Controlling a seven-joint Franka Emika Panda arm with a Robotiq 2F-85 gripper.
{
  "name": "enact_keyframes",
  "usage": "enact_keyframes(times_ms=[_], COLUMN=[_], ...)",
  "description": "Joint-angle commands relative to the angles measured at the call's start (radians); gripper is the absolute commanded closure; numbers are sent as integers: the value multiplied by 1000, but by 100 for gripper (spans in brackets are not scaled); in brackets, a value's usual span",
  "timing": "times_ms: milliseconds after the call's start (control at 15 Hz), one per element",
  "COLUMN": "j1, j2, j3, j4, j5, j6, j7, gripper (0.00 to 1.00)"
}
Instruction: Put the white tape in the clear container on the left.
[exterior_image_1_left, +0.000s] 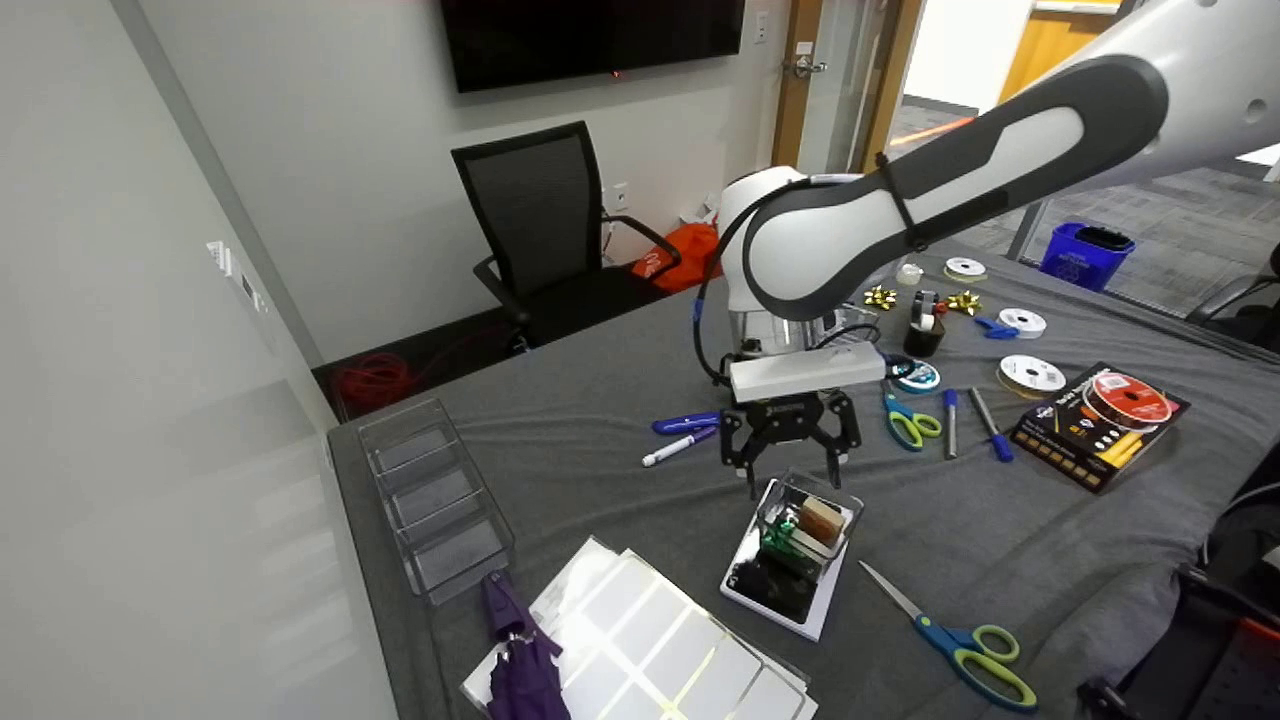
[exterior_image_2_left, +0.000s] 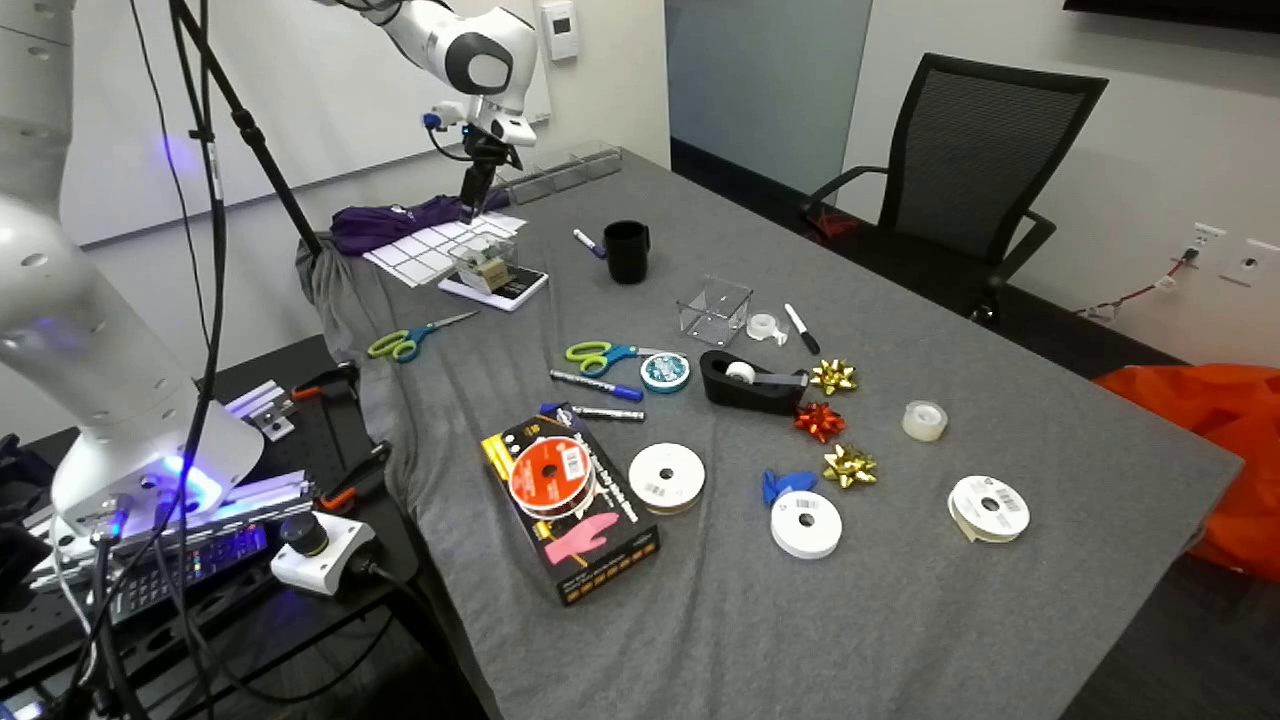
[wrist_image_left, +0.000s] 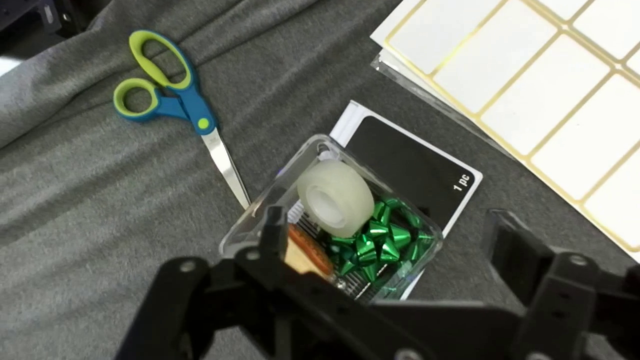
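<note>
The white tape (wrist_image_left: 335, 200) is a small whitish roll. It lies tilted inside a clear container (wrist_image_left: 265, 197) beside a green bow (wrist_image_left: 382, 245) and a tan and brown block (wrist_image_left: 307, 252). This container stands on a black and white card (wrist_image_left: 410, 160), and it also shows in both exterior views (exterior_image_1_left: 850, 520) (exterior_image_2_left: 485, 245). My gripper (wrist_image_left: 390, 225) is open with nothing between its fingers. In an exterior view the gripper (exterior_image_1_left: 793, 486) hangs just above the container. In the wrist view, one finger overlaps the container and the other is over the cloth beside it.
A clear divided tray (exterior_image_1_left: 435, 500) lies at the table's far side. White label sheets (exterior_image_1_left: 650, 640), a purple umbrella (exterior_image_1_left: 525, 660) and scissors (exterior_image_1_left: 965, 640) surround the card. A black mug (exterior_image_2_left: 627, 252), a second see-through box (exterior_image_2_left: 714, 312) and other tape rolls (exterior_image_2_left: 924, 421) stand farther off.
</note>
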Motion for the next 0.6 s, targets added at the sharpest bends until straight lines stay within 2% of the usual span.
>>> enact_keyframes(times_ms=[0, 333, 533], j1=[7, 2, 4], j2=[-61, -99, -121], j3=[-9, -6, -8], j4=[-53, -88, -129], j5=[-36, -52, -56], j6=[43, 106, 192], j7=[-42, -78, -94], gripper=[0, 0, 0])
